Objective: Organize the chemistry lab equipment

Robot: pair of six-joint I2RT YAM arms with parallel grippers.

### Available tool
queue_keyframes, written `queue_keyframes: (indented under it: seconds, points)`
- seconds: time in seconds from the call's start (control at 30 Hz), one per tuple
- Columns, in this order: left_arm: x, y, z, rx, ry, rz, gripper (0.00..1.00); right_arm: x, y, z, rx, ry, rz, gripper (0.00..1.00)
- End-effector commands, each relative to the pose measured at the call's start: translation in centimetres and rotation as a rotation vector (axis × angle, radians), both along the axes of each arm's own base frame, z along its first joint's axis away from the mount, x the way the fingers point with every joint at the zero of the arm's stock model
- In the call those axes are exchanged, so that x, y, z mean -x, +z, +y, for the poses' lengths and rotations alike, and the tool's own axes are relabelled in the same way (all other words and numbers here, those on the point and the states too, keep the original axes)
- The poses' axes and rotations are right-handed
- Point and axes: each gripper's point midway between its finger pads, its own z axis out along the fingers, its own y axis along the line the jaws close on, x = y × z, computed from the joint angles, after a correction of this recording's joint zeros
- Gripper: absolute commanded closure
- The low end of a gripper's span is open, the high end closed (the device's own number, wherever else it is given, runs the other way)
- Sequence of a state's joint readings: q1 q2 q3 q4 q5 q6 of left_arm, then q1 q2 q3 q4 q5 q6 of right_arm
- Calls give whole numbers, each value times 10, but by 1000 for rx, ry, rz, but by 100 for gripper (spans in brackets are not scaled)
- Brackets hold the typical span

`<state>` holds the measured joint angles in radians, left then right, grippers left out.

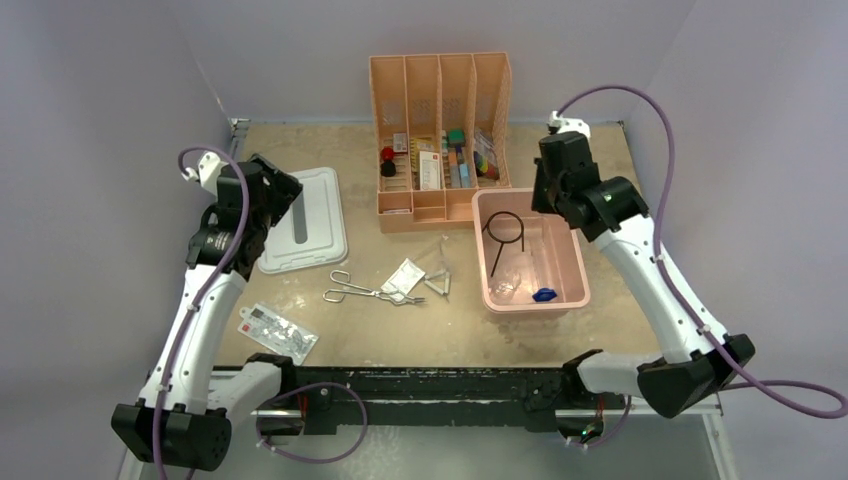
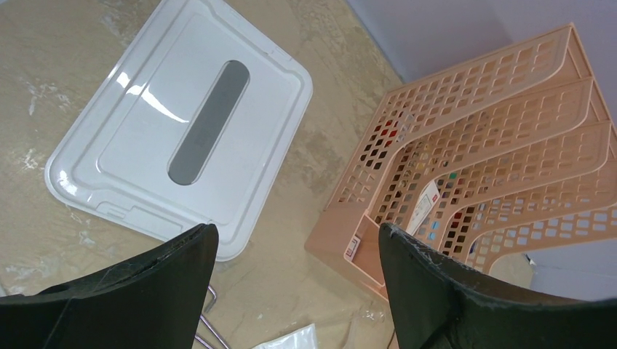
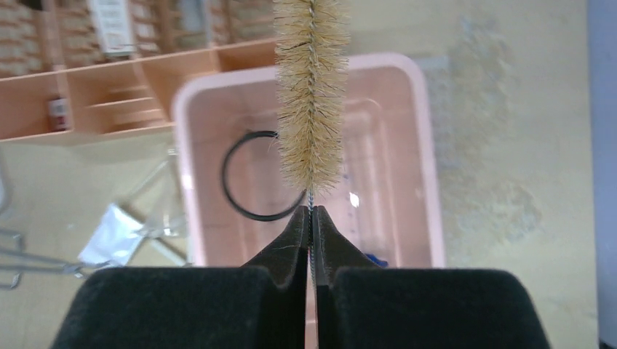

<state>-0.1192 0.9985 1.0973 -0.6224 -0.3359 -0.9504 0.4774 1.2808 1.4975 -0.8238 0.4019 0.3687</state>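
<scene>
My right gripper (image 3: pixel 311 212) is shut on the thin wire stem of the brown bristle brush (image 3: pixel 311 94), held above the pink bin (image 3: pixel 429 167). A black wire ring on a rod (image 1: pixel 505 234) and a clear blue-capped tube (image 1: pixel 543 294) lie in that bin. On the table to the bin's left lie steel tongs (image 1: pixel 370 292), a clear packet (image 1: pixel 405 275) and a white triangle (image 1: pixel 438 283). My left gripper (image 2: pixel 298 240) hangs open and empty over the white lid (image 2: pixel 182 123).
The peach divided organizer (image 1: pixel 440 140) with small colourful items stands at the back, touching the bin's far side. The white lid (image 1: pixel 305 220) lies flat at the left. A red-and-white printed packet (image 1: pixel 278 330) lies near the front left edge.
</scene>
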Motion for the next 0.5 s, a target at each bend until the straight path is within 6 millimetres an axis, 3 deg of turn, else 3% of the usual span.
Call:
queue_keyframes:
  seconds: [0.0, 0.2, 0.47]
  points:
    - [-12, 7, -6, 13, -26, -47, 20, 13, -31, -35, 37, -115, 88, 100]
    - [-13, 1, -7, 2, -38, -31, 20, 17, -91, -38, 24, -104, 193, 100]
    - [-11, -5, -6, -14, -44, -12, 20, 13, -146, -40, 54, -56, 260, 100]
